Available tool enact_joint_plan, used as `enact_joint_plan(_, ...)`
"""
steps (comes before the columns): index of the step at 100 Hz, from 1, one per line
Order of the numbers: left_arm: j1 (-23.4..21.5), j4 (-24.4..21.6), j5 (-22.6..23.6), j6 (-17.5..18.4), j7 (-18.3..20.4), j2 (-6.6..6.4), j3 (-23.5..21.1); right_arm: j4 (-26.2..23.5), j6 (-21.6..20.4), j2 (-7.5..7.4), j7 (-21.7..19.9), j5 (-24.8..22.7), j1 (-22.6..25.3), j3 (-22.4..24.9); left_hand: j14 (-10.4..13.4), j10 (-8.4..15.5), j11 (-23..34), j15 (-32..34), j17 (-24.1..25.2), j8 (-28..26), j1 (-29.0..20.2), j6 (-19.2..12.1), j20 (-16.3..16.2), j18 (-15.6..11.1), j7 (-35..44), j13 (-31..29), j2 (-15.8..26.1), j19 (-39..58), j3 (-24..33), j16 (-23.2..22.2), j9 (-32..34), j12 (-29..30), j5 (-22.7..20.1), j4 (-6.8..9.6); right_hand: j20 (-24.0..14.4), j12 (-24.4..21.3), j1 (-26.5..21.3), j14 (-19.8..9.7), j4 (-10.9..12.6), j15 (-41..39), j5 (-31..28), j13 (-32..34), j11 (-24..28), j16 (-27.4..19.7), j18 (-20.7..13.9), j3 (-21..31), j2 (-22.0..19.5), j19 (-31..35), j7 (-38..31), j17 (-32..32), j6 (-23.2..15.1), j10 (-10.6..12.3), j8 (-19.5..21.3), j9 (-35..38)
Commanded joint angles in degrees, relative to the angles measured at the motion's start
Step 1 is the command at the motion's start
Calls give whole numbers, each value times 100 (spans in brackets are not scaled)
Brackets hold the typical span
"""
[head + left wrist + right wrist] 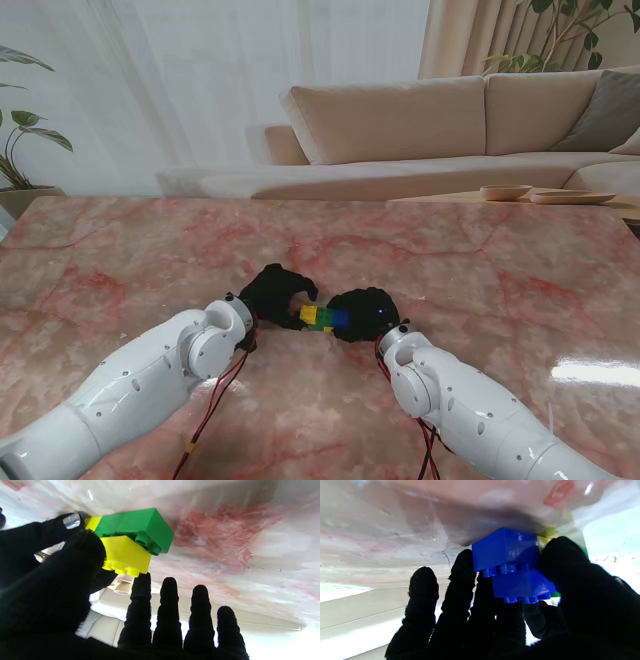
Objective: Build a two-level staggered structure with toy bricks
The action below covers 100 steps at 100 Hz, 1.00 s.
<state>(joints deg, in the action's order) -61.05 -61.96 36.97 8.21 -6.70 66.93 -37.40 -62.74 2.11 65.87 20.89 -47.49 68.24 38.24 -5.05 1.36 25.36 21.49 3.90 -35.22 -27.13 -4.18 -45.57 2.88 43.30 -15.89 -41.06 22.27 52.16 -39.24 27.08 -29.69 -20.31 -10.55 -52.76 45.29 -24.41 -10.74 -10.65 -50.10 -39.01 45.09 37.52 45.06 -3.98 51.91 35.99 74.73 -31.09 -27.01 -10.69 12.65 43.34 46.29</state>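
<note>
**Both hands on the brick stack, mid-surface**

Stand view: left hand (272,293) and right hand (364,312) meet near the middle of the pink marble surface (480,270), with the brick stack (323,318) between them. Yellow, green and blue show in a row, yellow on the left, blue on the right. The stack sits on the surface, nearer to me than its centre.

Left wrist view: yellow brick (126,555) sits stepped on a green brick (140,527), offset so the green one's studs show at the exposed end. The green brick rests on the surface. A second yellow piece (93,523) butts against the green brick's other end in the lower row. Left thumb (86,552) presses the side of the yellow brick and the index fingertip (141,585) is clear of it; the other three fingers are straight and apart, off the bricks. So the left hand is open at the yellow brick, not pinching it.

Right wrist view: upper blue brick (523,583) is stacked staggered on a lower blue brick (505,548), studs of the lower one visible along the step. Right thumb (567,565) bears on the side of the blue pair, fingers (462,575) curled at the opposite side, so the right hand is gripping the blue bricks. A sliver of yellow and green shows past the thumb.

Background: beige sofa (450,120), far from me.
</note>
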Motion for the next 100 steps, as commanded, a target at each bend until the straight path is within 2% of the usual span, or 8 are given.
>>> enact_joint_plan(1,-84,-125,-35,4,25,-45,-75,56,9,8,-103,19,66,-23,1,89,-99,-140,131,196,392,157,-176,-94,-208,312,-214,-269,-153,29,-186,96,172,47,-89,-248,76,-51,75,-80,-104,-75,-291,19,-108,111,-93,62,-118,30,-83,-121,3,89)
enact_joint_plan(23,-359,-419,-351,26,63,-26,-501,40,7,0,-120,5,68,-27,-28,37,-187,-185,144,740,548,214,-414,-45,-578,247,197,-447,-566,59,-94,186,-158,96,-88,-250,79,-51,68,-80,-112,-75,-295,20,-108,112,-90,62,-121,30,-82,-120,3,87)
enact_joint_plan(39,-466,-403,-597,58,-210,81,-661,26,14,-1,-129,2,72,-26,-44,61,-52,-56,76,740,290,-68,-574,-5,-267,-93,603,-215,-614,-53,372,103,-745,296,-88,-249,72,-51,65,-80,-112,-75,-292,20,-108,114,-90,62,-123,30,-82,-124,3,94)
enact_joint_plan(49,-482,-369,-586,76,-350,109,-681,29,13,0,-128,2,66,-32,-87,166,231,254,7,697,85,-376,-669,-1,47,-594,732,339,-248,-322,1002,-111,-1250,406,-88,-248,57,-54,56,-79,-107,-74,-291,19,-108,116,-86,62,-124,30,-91,-113,1,97)
enact_joint_plan(56,-475,-314,-552,95,-478,134,-663,24,16,-2,-136,1,68,-32,-115,278,553,709,7,1004,-451,-687,-710,29,565,-1196,431,1270,-340,-789,1660,-436,-1657,-83,-88,-249,63,-53,50,-78,-106,-74,-292,18,-108,115,-88,62,-125,30,-91,-118,-1,98)
enact_joint_plan(60,-466,-268,-509,100,-584,151,-639,21,18,-2,-141,3,69,-31,-129,302,732,971,-11,1227,-768,-907,-684,61,983,-1532,268,1802,-530,-1019,2015,-580,-1838,-165,-88,-249,64,-54,49,-78,-107,-72,-293,18,-108,116,-90,62,-127,30,-82,-124,-1,94)
enact_joint_plan(67,-440,-180,-431,123,-746,182,-583,14,19,-4,-145,0,72,-31,-172,361,661,1418,-91,1453,-1034,-1149,-572,150,1481,-2065,162,2833,-581,-1406,2724,-1649,-2139,-209,-88,-249,64,-53,51,-78,-108,-71,-292,18,-108,117,-90,62,-127,30,-84,-123,-2,96)
enact_joint_plan(100,-295,71,-337,219,-887,224,-355,-3,15,-10,-173,0,77,-22,-163,371,441,1463,-85,1603,-1151,-1215,-313,217,1498,-2240,125,3160,-603,-1436,3097,-1805,-2451,-278,-87,-247,57,-51,26,-76,-111,-72,-290,18,-107,111,-92,59,-143,34,-105,-123,-6,103)
